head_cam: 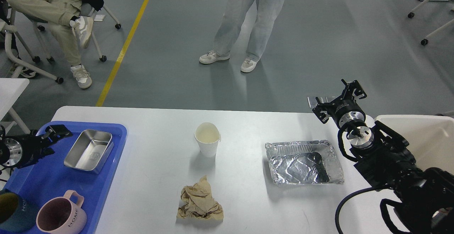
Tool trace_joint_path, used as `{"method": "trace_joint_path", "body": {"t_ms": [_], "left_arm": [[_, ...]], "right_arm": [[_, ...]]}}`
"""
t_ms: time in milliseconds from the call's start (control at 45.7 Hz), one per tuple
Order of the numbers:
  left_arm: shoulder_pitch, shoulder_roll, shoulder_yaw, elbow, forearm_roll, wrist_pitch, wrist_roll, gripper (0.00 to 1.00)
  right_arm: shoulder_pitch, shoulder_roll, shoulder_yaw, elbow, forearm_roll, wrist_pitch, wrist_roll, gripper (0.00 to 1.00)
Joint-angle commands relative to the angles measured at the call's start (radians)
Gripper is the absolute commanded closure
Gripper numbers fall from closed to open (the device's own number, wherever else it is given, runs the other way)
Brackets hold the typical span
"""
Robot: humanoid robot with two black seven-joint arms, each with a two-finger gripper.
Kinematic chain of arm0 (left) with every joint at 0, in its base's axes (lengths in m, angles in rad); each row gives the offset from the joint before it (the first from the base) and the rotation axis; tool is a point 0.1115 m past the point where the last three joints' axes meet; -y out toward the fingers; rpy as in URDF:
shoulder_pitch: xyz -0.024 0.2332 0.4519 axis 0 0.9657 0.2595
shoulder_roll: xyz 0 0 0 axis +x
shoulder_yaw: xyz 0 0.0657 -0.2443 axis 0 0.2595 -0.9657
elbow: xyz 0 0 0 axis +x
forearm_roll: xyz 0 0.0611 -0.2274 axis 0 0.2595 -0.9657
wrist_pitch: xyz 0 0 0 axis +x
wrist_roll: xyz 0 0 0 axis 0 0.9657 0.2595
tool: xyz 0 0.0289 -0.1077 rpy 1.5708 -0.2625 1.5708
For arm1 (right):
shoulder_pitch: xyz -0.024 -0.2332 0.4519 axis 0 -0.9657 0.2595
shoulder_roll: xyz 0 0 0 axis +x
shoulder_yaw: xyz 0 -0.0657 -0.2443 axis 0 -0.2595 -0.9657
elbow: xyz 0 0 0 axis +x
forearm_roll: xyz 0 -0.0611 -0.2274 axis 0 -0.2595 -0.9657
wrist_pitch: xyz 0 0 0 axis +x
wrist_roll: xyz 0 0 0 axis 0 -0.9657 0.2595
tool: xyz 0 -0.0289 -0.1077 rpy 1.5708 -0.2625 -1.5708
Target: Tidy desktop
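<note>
The desktop (159, 191) is spanning the lower view. On it, a paper cup (207, 139) is standing at centre, a crumpled wad (200, 202) lying nearer, a foil tray (304, 162) right of the cup, a blue tray (53, 180) left, holding a steel pan (88, 150). The left gripper (56, 132), fingers parted and empty, is hovering left of the pan. The right gripper (337, 97) is hanging beyond the foil tray; its fingers are spread wide and empty.

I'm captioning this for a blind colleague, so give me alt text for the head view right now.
A pale desktop holds a white paper cup, crumpled brown paper and a foil tray. At left, a blue tray carries a steel container and a pink mug, with the left pincer beside the container. The right pincer hovers at the far right.
</note>
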Motion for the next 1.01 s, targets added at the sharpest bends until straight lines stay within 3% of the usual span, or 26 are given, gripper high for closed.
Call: {"method": "trace_joint_path", "body": {"t_ms": [0, 197, 372, 438, 679, 832, 985], "left_arm": [[-0.054, 0.031, -0.027, -0.002, -0.018, -0.001, -0.096, 0.05], [-0.229, 0.034, -0.027, 0.000, -0.018, -0.008, -0.085, 0.04], [-0.385, 0.022, -0.029, 0.000, -0.019, -0.017, -0.036, 0.04], [-0.418, 0.006, -0.050, 0.005, -0.044, -0.008, -0.038, 0.04], [-0.410, -0.126, -0.222, 0.008, -0.317, 0.144, -0.035, 0.04], [-0.355, -0.169, -0.289, 0.008, -0.485, 0.147, -0.049, 0.04], [-0.270, -0.182, -0.449, 0.008, -0.656, 0.129, -0.041, 0.04]], "right_arm": [[0.005, 0.001, 0.000, 0.000, 0.000, 0.000, 0.000, 0.00], [0.009, 0.001, 0.000, 0.002, -0.015, 0.000, 0.000, 0.00], [0.012, -0.003, 0.000, 0.002, -0.018, 0.000, 0.000, 0.00], [0.014, -0.009, 0.002, 0.002, -0.020, 0.000, 0.000, 0.00], [0.020, -0.017, 0.002, 0.002, -0.020, 0.000, 0.000, 0.00], [0.031, -0.031, 0.002, 0.002, -0.018, -0.002, 0.000, 0.00], [0.045, -0.045, 0.003, 0.000, -0.018, -0.002, -0.002, 0.00]]}}
